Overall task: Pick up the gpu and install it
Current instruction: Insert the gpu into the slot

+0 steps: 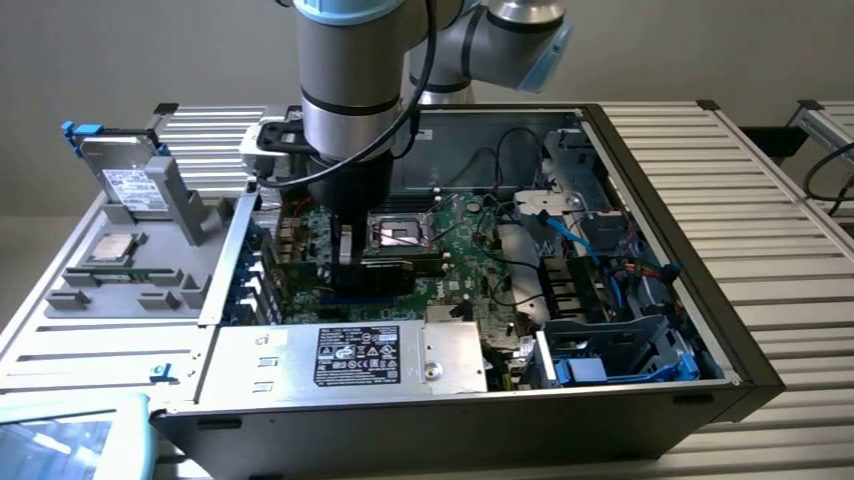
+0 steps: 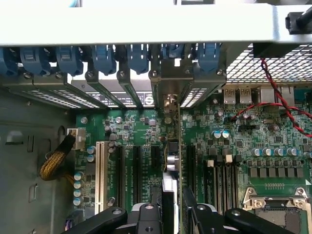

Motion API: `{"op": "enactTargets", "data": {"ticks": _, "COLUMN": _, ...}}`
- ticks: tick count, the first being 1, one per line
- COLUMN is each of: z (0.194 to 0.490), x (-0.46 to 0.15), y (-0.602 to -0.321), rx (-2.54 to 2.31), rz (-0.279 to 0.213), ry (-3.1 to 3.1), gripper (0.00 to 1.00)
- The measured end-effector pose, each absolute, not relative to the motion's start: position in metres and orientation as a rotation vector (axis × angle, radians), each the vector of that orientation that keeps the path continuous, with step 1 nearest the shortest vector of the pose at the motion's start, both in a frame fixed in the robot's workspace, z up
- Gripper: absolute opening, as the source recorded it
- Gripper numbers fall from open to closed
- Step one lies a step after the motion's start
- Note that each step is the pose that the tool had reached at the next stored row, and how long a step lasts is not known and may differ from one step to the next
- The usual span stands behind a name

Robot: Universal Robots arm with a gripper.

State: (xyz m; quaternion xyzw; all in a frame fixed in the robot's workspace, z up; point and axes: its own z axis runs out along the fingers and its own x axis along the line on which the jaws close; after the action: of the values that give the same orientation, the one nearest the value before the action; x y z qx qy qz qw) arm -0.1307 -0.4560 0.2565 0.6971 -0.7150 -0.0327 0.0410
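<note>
Gpu stands on edge, pinched in the hand, directly below it inside the open case. Long axis runs along the motherboard slots toward the rear brackets; lower edge at slot level.

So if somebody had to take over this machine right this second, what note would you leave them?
Gripper: shut on the gpu, one finger on each side of the card.
Gpu: upright and edge-on over the motherboard, inside the open computer case, its bracket end toward the rear slot openings.
Done: card picked up and brought to the expansion slots.
Left: I cannot tell whether it is fully seated in a slot; the card is not yet released.
</note>
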Motion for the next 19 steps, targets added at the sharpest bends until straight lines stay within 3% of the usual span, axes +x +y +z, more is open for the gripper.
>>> {"op": "enactTargets", "data": {"ticks": 19, "z": 0.2539, "x": -0.1316, "y": -0.4560, "rx": 2.139, "rz": -0.100, "ry": -2.186, "gripper": 0.28}}
